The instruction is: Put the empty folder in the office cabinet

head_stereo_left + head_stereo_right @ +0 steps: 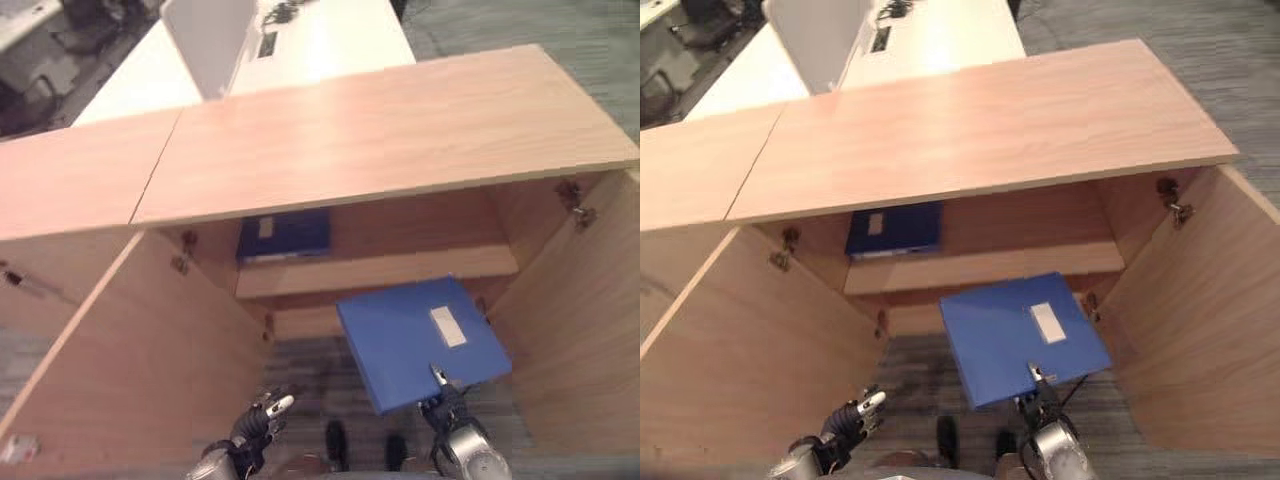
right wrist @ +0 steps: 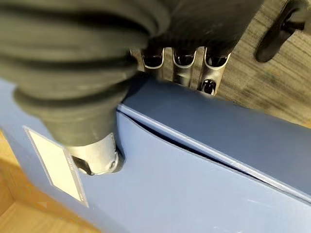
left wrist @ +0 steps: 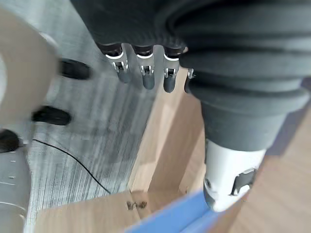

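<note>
Right hand (image 1: 452,412) pinching the near edge of the blue folder (image 1: 420,340), folder flat just beyond it before the open cabinet (image 1: 380,270), left hand (image 1: 258,425) beside, fingers relaxed, empty

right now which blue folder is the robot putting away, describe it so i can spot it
Look at the open wooden office cabinet with both doors swung wide. In front of its shelf, above the carpet, the blue folder is held flat by the right hand, white label facing up. The other blue folder already lies on the shelf, back under the cabinet top.
</note>
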